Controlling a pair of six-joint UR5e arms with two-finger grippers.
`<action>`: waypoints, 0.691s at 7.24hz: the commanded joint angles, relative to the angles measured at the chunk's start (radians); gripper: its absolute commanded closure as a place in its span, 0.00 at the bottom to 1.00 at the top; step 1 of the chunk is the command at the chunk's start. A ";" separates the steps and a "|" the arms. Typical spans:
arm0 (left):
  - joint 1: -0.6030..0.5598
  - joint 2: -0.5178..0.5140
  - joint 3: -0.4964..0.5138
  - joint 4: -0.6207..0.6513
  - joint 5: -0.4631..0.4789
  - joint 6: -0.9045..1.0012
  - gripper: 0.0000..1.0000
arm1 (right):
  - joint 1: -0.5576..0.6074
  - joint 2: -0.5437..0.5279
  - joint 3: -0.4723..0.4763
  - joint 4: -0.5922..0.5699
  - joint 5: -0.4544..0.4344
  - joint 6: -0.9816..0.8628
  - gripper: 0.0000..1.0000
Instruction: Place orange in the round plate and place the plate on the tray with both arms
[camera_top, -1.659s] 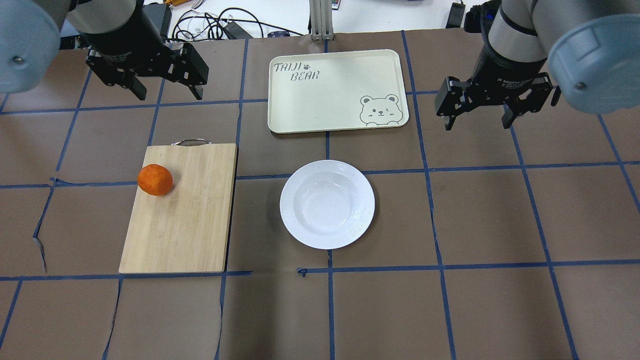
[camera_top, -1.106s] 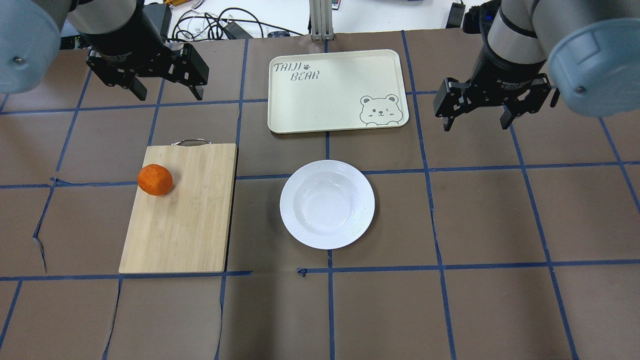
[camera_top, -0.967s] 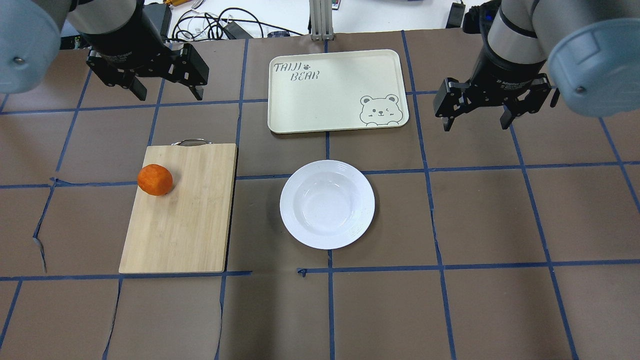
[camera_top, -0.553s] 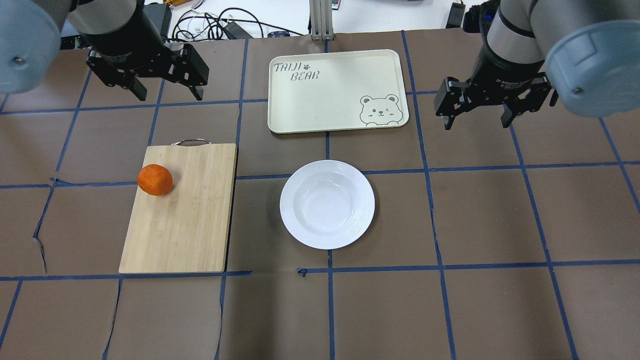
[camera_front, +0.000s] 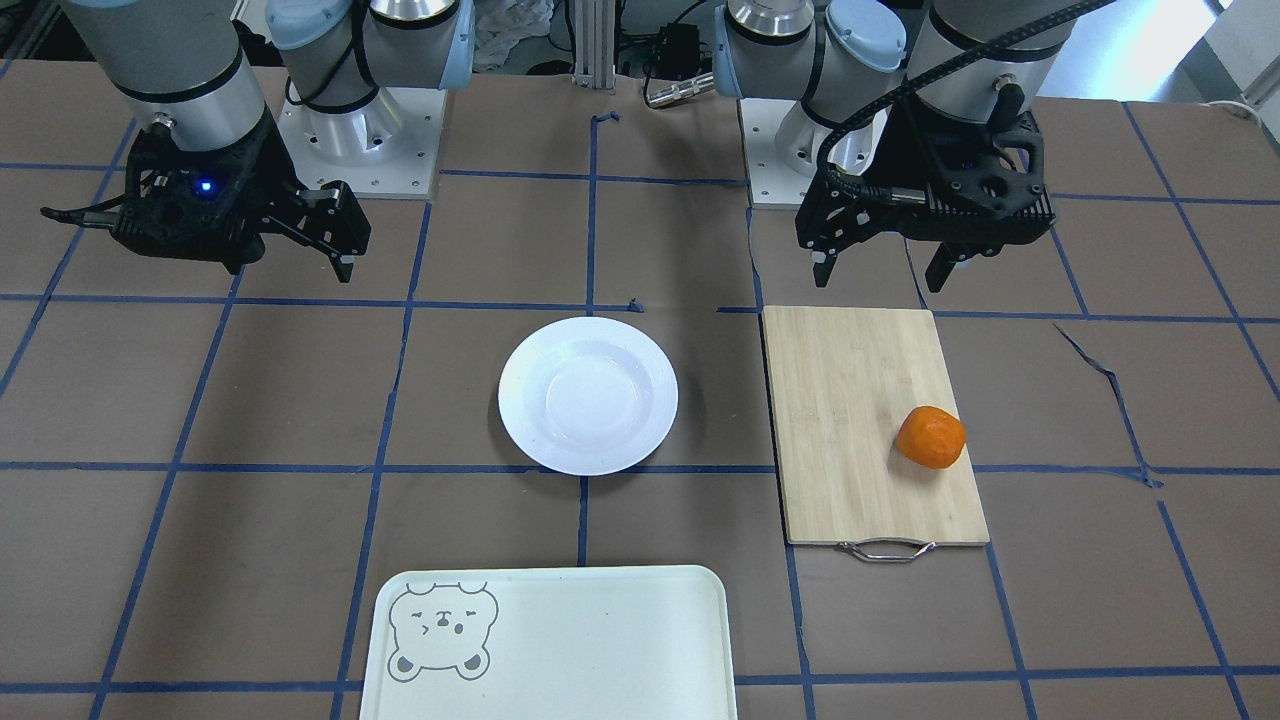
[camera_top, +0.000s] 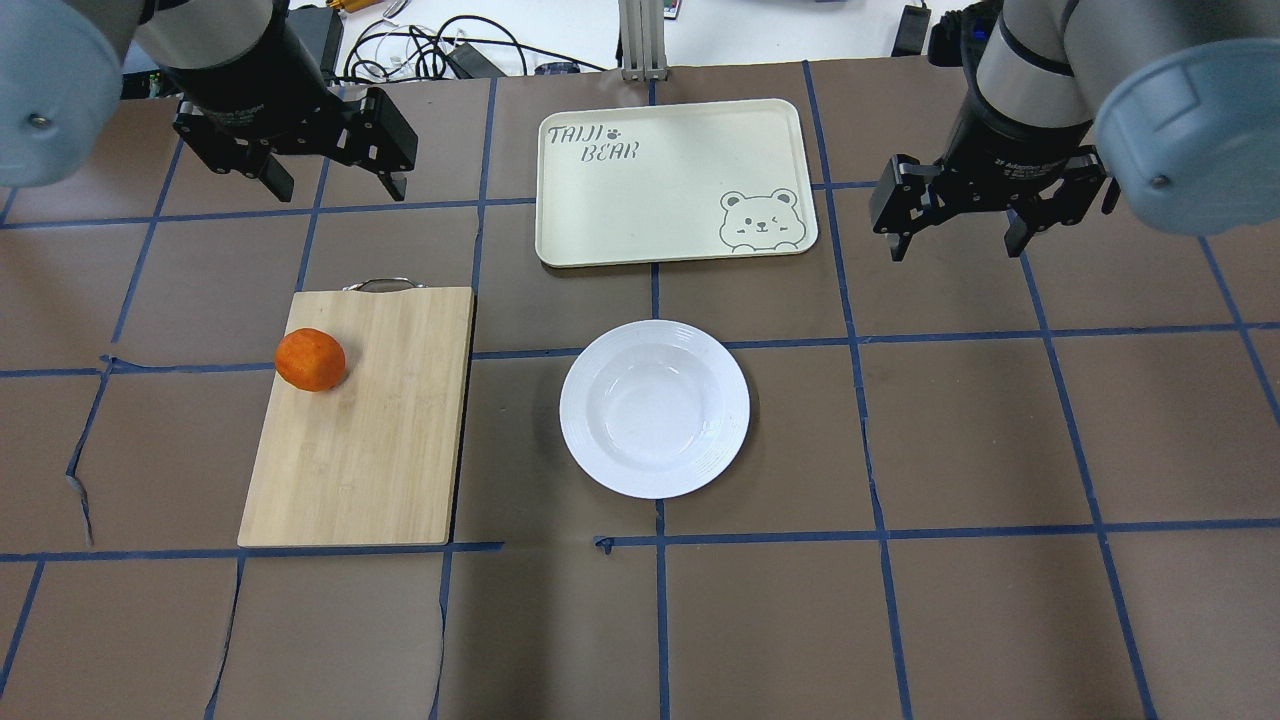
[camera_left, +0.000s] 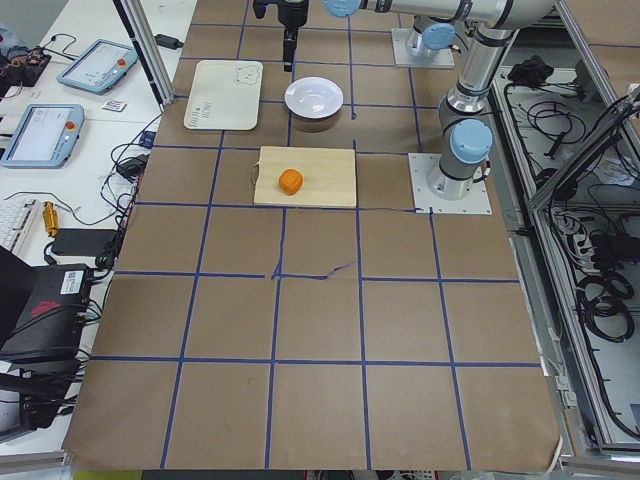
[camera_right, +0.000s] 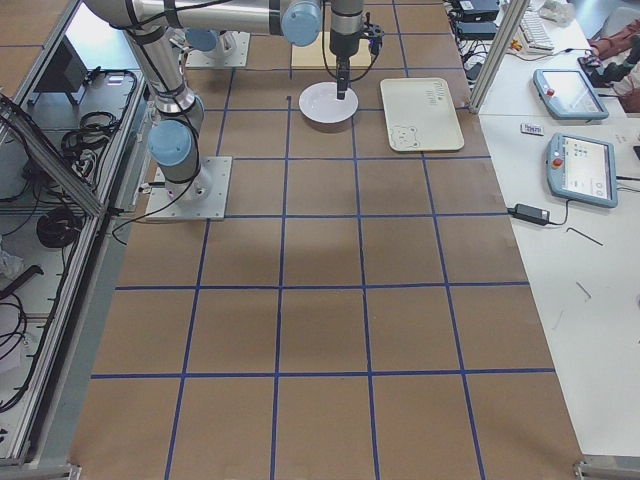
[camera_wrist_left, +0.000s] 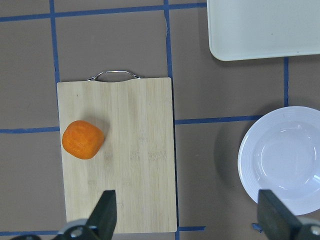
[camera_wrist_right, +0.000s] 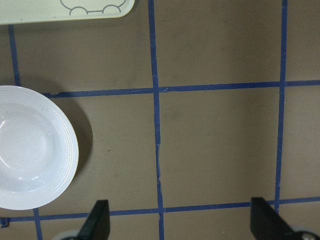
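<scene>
Left gripper: I am watching the left gripper (camera_top: 340, 188) hanging above the brown table (camera_top: 950, 430) at its far left, beyond the board. Its jaws are standing wide apart and are gripping nothing. In its wrist camera the black fingers (camera_wrist_left: 106, 216) are poking in at the bottom edge, with the board's near end lying between them.
Cutting board: The bamboo cutting board (camera_top: 370, 440) is lying flat on the left half of the table. Its metal handle is pointing away from the robot.
Orange: The orange (camera_top: 311, 359) is sitting on the board close to its left long edge, in the half nearer the handle. Nothing is touching it, and it is lying well apart from the plate.
Round plate: The round plate (camera_top: 600, 440) is resting right way up on the table near the middle, just right of the board and apart from it. I am seeing only white glaze in its sunken centre.
Tray: The tray (camera_top: 650, 190) is lying flat beyond the plate, with a strip of table showing between them. Its bear face is sitting in the near right corner in the overhead view.
Right gripper: The right gripper (camera_top: 955, 245) is hanging above the table just right of the tray's bear corner. Its jaws are spread wide and are holding nothing. In its wrist camera the fingers (camera_wrist_right: 97, 221) are showing at the bottom edge, and the plate is lying at the left edge.
</scene>
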 joint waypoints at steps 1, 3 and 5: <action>0.000 0.000 0.000 0.000 0.000 0.000 0.00 | 0.001 0.001 0.002 -0.009 -0.004 0.001 0.00; 0.002 -0.002 0.002 -0.003 0.001 0.003 0.00 | 0.001 0.004 0.002 -0.011 -0.002 0.003 0.00; 0.032 -0.003 0.000 -0.038 0.007 0.061 0.00 | 0.001 0.007 0.002 -0.012 0.002 0.003 0.00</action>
